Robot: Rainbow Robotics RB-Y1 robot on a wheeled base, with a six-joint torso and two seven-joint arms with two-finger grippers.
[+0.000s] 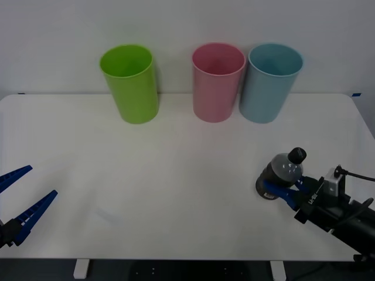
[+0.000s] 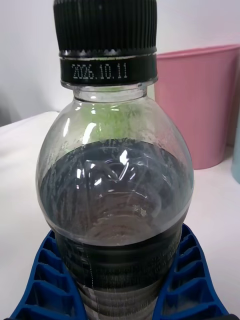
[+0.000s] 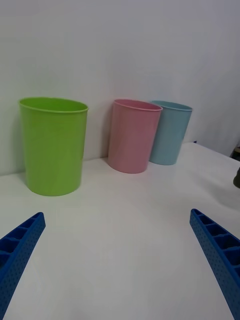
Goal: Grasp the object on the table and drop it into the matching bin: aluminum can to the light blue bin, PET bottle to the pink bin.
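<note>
Right pincer closed around the lower body of the PET bottle, blue ribbed fingers cupping both sides. Bottle upright, black cap on top, dark liquid filling roughly the lower half. Cannot tell whether its base rests on the worktop or sits just above it. Pink bin stands well ahead of the right pincer and a little toward the left arm's side; light blue bin just beside it, nearly straight ahead; lime green bin farther over. Left pincer wide open and empty, parked well up at the near edge, well apart from the bottle.

Progress, judged: grasp secured. Left to do: carry to the pink bin, release above its rim.
</note>
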